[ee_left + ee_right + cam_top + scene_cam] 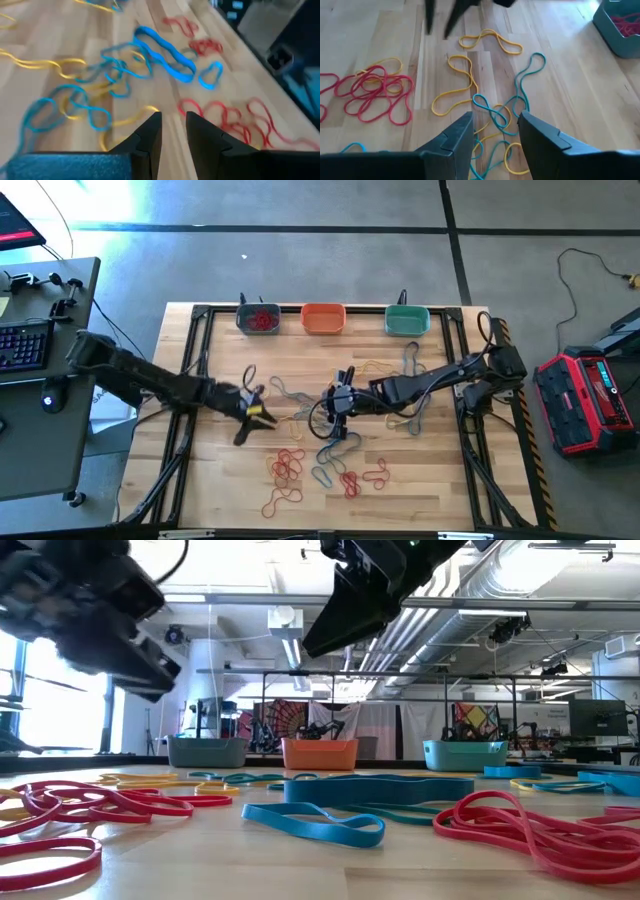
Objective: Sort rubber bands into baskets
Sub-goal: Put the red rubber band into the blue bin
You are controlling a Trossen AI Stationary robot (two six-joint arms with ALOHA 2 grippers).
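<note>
red and blue rubber bands (pixel 330 823) lie closest to the low cam, loose on the table (pixel 420 480). my right gripper (pixel 492 132) hangs over a yellow/teal tangle (pixel 492 117), fingers apart, holding nothing; the tangle lies straight ahead between them, long axis running away from me. my left gripper (pixel 250 415) hovers w/ a narrow gap, nothing held. baskets (pixel 322 318) sit along the far edge, well apart. right arm's nearer the tangle.

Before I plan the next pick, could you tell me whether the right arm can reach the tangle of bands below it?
Probably yes: the right gripper hangs open above the teal and yellow bands, with nothing between.
</note>
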